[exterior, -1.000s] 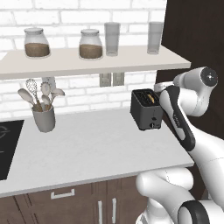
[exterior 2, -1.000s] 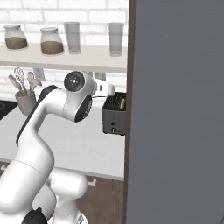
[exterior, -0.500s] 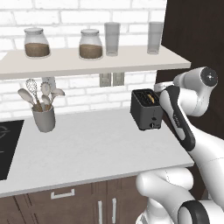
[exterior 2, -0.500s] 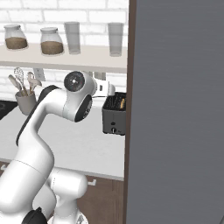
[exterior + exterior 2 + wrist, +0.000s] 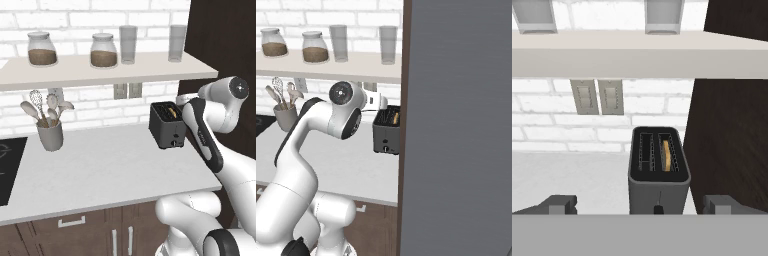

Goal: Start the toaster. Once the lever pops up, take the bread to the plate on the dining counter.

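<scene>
Toaster [image 5: 659,170] stands at the back right of the worktop [image 5: 110,170], against the dark cabinet side [image 5: 732,135], with the bread [image 5: 667,155] in its right slot. Lever [image 5: 658,207] sits low on the near face. Gripper [image 5: 639,205] hangs before it, fingers spread wide, empty. Risk: coming down off-centre, 1 finger could strike the toaster's rim and shove the body instead of gripping the bread.

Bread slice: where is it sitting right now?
The bread stands in the right-hand slot of the toaster in the hand view. The toaster sits at the counter's right end beside the dark cabinet panel, below the shelf.
</scene>
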{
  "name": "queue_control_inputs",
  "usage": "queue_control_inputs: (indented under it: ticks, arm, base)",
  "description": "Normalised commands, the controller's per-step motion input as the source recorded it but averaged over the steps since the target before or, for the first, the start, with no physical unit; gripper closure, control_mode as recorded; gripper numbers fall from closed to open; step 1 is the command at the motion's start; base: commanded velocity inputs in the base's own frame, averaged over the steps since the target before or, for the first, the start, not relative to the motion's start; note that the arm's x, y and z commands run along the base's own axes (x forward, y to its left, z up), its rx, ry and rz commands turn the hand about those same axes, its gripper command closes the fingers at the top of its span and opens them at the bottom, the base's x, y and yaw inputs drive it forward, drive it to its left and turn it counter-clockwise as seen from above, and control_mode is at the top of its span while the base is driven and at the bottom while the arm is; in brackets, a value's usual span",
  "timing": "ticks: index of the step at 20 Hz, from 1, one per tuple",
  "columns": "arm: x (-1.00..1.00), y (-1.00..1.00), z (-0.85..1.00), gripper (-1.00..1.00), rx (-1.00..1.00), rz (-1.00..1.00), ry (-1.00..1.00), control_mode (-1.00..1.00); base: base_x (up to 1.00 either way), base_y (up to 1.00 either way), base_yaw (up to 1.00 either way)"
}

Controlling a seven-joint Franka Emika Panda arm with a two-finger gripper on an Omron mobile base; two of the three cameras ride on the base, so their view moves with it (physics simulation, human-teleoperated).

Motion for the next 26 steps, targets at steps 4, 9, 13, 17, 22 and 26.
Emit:
queue_control_inputs:
  ticks: [4,9,13,17,22,26]
  arm:
    - [0.0,0.0,0.0,-1.0,0.0,0.0,0.0,-1.0]
    - [0.0,0.0,0.0,-1.0,0.0,0.0,0.0,-1.0]
    - [0.0,0.0,0.0,-1.0,0.0,0.0,0.0,-1.0]
    - [0.0,0.0,0.0,-1.0,0.0,0.0,0.0,-1.0]
    - [0.0,0.0,0.0,-1.0,0.0,0.0,0.0,-1.0]
    - [0.0,0.0,0.0,-1.0,0.0,0.0,0.0,-1.0]
  base:
    - [0.0,0.0,0.0]
    - [0.0,0.0,0.0]
    - [0.0,0.0,0.0]
    - [0.0,0.0,0.0]
    - [0.0,0.0,0.0]
    - [0.0,0.0,0.0]
